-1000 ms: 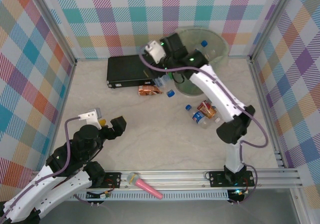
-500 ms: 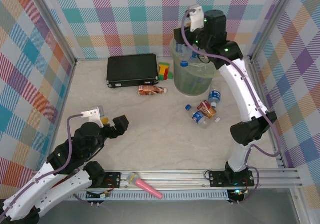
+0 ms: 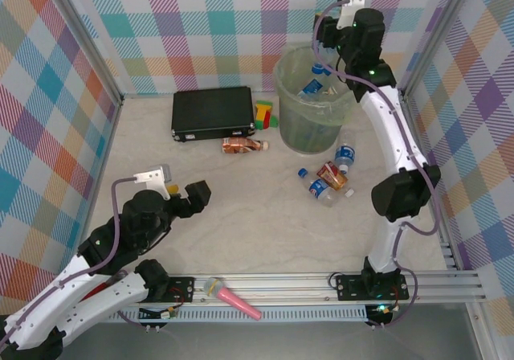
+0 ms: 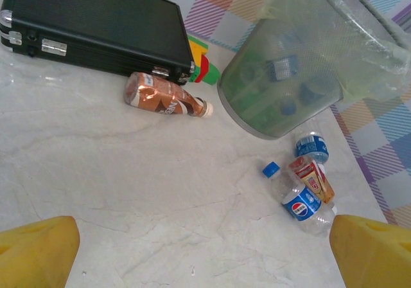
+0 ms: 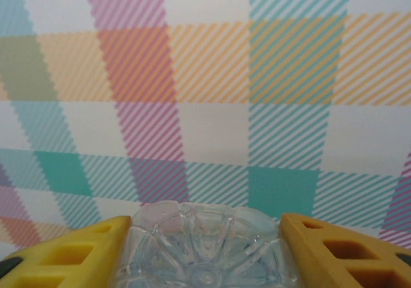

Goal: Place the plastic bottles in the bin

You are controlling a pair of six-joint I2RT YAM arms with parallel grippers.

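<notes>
My right gripper point(image 5: 205, 236) is shut on the base of a clear plastic bottle point(image 5: 205, 252), its yellow fingers point(image 5: 70, 252) on either side. In the top view it hangs high over the far right rim of the pale-green bin point(image 3: 283, 71), which holds several bottles point(image 3: 310, 87). On the table in front of the bin lie a blue-capped clear bottle point(image 3: 317, 186) point(image 4: 298, 201), a red-and-gold labelled one point(image 3: 333, 173) point(image 4: 313, 177) and a blue-labelled one point(image 3: 344, 154) point(image 4: 312, 148). A copper-brown bottle point(image 3: 241, 145) point(image 4: 164, 96) lies left of the bin point(image 4: 282, 76). My left gripper point(image 3: 183, 195) point(image 4: 205, 256) stands open near the front left, holding nothing.
A flat black case point(image 3: 213, 112) point(image 4: 96, 27) lies at the back, left of the bin, with a green, yellow and red item point(image 3: 263, 112) point(image 4: 202, 69) between them. A pink stick point(image 3: 233, 297) rests on the front rail. Checked walls close in the back and sides.
My right arm has swung up and to the right, from over the right edge of the black case to high over the bin's far rim, with the clear bottle. The left arm has shifted slightly.
</notes>
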